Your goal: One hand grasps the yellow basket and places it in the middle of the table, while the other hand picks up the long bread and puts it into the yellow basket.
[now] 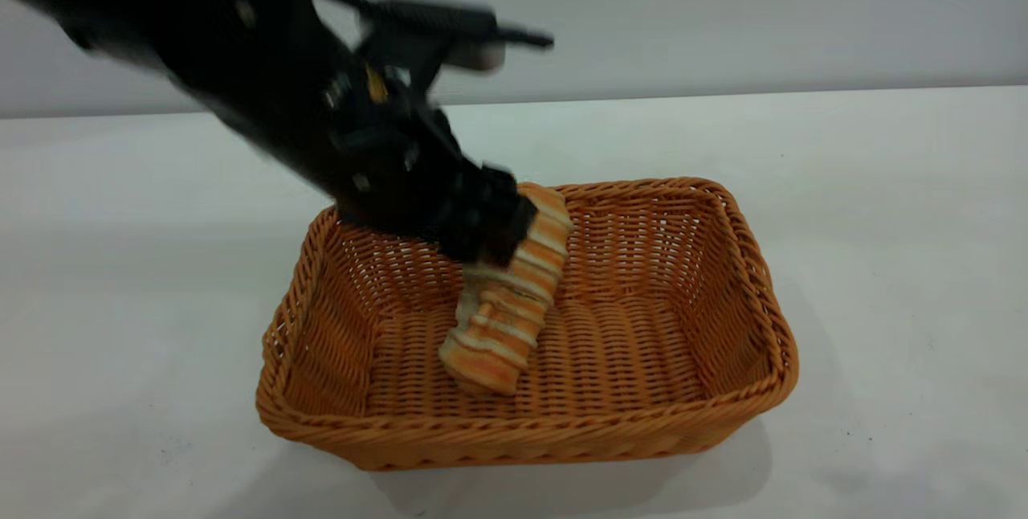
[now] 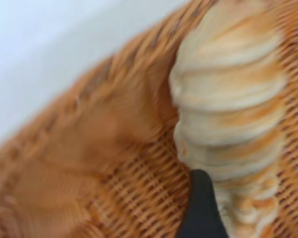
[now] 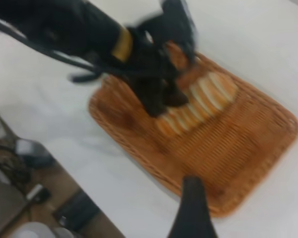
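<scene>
Now left tool [image 1: 502, 234] has let go of long bread [image 1: 506, 306] inside yellow basket [image 1: 723, 398].

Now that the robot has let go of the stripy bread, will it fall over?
No. The long bread stands tilted, its low end on the yellow basket floor, its top at the left gripper. It will likely stay tilted; the far rim should hold it.

Yellow basket [image 1: 723, 390]: rectangular woven wicker, orange-tan, flared sides w/ braided rim, sits flat & upright on the white surface [image 1: 899, 262]. Long bread [image 1: 506, 318]: oblong roll w/ orange-brown & cream cross stripes, inside the basket, tilted, lower end on the basket floor, upper end up near the basket's far rim.
</scene>
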Available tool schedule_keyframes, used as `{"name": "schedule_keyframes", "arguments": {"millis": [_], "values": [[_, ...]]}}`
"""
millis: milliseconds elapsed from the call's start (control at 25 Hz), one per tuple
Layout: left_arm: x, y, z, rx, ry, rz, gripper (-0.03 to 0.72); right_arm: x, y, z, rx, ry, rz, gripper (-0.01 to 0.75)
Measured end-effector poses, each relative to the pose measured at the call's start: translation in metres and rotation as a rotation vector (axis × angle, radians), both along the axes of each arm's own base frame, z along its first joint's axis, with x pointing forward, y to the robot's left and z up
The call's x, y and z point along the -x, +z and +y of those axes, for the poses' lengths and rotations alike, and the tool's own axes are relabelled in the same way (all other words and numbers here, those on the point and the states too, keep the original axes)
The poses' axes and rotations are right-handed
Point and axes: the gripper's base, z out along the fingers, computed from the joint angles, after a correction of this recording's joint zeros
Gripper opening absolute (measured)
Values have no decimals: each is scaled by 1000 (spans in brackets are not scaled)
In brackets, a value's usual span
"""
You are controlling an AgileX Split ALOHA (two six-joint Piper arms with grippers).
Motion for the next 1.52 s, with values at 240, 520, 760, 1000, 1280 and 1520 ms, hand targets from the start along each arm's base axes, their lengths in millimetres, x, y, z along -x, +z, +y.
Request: {"name": "schedule_keyframes", "arguments": {"millis": [240,520,760,1000,1280,1520], "values": [[11,89,27,15,-43,-142,575,28,11,-16,42,-60,-40,587],[48,182,86,68,57,-262,526,72,21,-35,59,-116,-65,587],[101,216,122,28,84,-217,526,101,5,-51,90,-188,-63,587],[154,212,146,-10,79,-149,526,124,-62,-60,121,-209,12,587],[207,178,170,-17,80,-130,526,148,-105,-76,96,-329,-45,587],[239,157,185,2,94,-147,526,157,-109,-86,94,-412,-109,587]]}}
